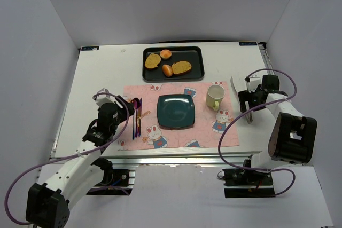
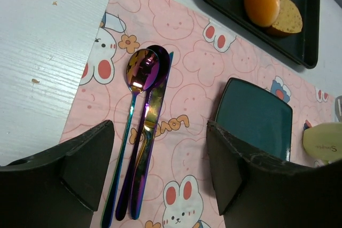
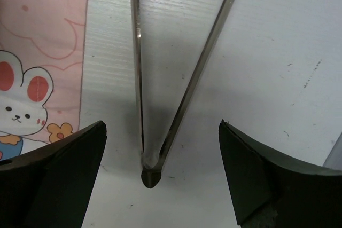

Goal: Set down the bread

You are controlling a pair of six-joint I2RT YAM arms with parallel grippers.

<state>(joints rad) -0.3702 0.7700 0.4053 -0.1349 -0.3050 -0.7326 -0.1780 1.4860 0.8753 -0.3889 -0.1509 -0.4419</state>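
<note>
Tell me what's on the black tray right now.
On the tray: the bread at left, a longer toast slice at right, between them a farther roll and a nearer roll. The nearer roll hides part of the longer toast slice's left end.

Bright, even light, soft shadows, glare on the spoon (image 2: 140,70).

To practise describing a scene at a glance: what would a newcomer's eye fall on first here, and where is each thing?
A pink bunny placemat lies mid-table, with an empty teal square plate at its centre. Beyond it, a black tray holds the bread, a longer toast slice and two orange rolls. Rainbow-sheen cutlery lies left of the plate by the open left gripper; metal tongs lie under the open right gripper.
</note>
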